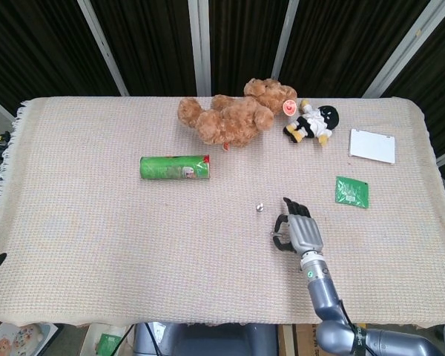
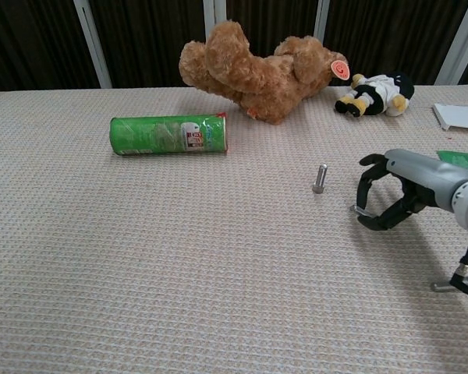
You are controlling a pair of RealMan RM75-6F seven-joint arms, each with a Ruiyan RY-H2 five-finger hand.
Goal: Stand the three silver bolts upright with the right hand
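Pinching second bolt, right robot hand [image 2: 386, 199] toward the right edge of the surface [image 2: 140, 273].

Fingers curled around a silver bolt [image 2: 357, 209], held roughly level just above the woven cloth. One bolt [image 2: 320, 178] already upright, just beside the hand on its inner side. Third bolt [image 2: 446, 286] lying flat near the front right corner, partly hidden behind the wrist cable. Left robot hand barely in view, just a fingertip at the left edge of the head view.

Risks, as judged: grip looks thin, at the fingertips only, so rotating to vertical could let the bolt slip and roll. Cloth weave is uneven; a bolt set on its head may tip. Swinging the hand inward could knock the standing bolt over. Green can [image 2: 168, 134], teddy bear [image 2: 253, 70] well clear.
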